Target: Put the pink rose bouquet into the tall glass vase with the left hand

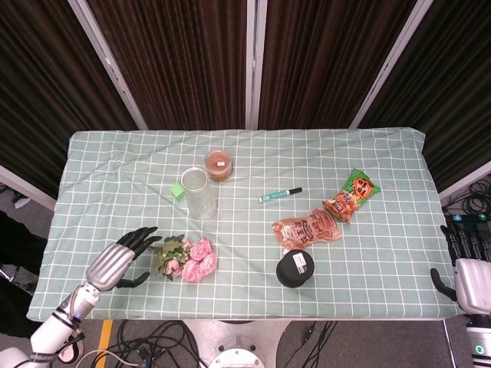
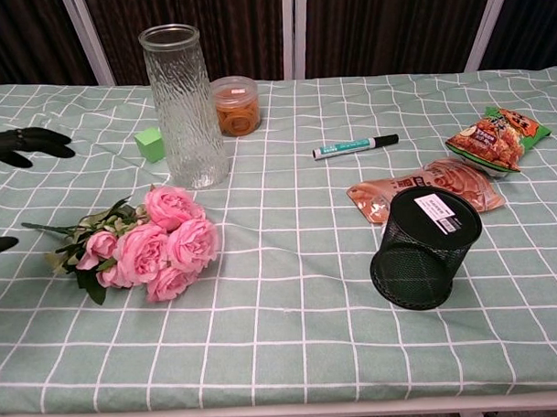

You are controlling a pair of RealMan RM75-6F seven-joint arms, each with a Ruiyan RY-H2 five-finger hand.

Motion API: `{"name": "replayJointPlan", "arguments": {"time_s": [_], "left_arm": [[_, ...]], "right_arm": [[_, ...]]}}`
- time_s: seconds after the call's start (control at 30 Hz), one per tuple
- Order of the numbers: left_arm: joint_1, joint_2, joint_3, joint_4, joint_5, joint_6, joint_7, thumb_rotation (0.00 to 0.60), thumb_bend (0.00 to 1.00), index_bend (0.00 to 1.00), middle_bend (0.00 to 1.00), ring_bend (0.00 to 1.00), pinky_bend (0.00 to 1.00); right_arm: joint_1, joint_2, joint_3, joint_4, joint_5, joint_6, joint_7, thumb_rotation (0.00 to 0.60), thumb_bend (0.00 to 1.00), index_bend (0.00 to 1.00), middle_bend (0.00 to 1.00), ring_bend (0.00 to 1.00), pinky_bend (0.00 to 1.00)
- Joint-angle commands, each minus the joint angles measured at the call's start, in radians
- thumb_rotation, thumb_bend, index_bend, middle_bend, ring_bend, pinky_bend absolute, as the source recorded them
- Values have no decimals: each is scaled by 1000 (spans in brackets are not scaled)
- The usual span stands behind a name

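The pink rose bouquet (image 1: 188, 260) (image 2: 147, 245) lies on the green checked tablecloth (image 1: 253, 230) at the front left, stems pointing left. The tall glass vase (image 1: 198, 192) (image 2: 182, 104) stands upright behind it, empty. My left hand (image 1: 121, 258) hovers open just left of the bouquet's stems, fingers spread toward them; in the chest view only its dark fingertips (image 2: 25, 144) show at the left edge. My right hand (image 1: 466, 270) hangs open off the table's right front corner, holding nothing.
Beside the vase sit a small green cube (image 2: 149, 143) and an orange-filled jar (image 2: 235, 105). A marker (image 2: 354, 146), two snack packets (image 2: 496, 137) (image 2: 429, 187) and an upside-down black mesh cup (image 2: 424, 249) lie to the right.
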Motion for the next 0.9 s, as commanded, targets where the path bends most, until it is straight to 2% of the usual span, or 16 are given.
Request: {"name": "replayJointPlan", "arguments": {"time_s": [0.03,0.2,0.53,0.9], "left_arm": [[-34,-19,-11,-10,-32,-43,-21,600,329,94,0,6,134],[-75,-47,-23,-38,-74,-98,-45,600,329,90,0,6,131],[-118,-111,-29,-34,-100,-126,-23,600,329,91,0,6,131],[-169,-154,9,-23,-55,-160,-10,600,330,89,0,3,117]], "right_arm": [[1,1,1,0,1,-1,4,600,293,0,0,0,0],[5,3,1,6,7,-11,16,600,296,0,0,0,0],[5,10,2,20,25,-24,43,600,298,0,0,0,0],[5,12,0,33,38,-35,62,600,306,0,0,0,0]]}}
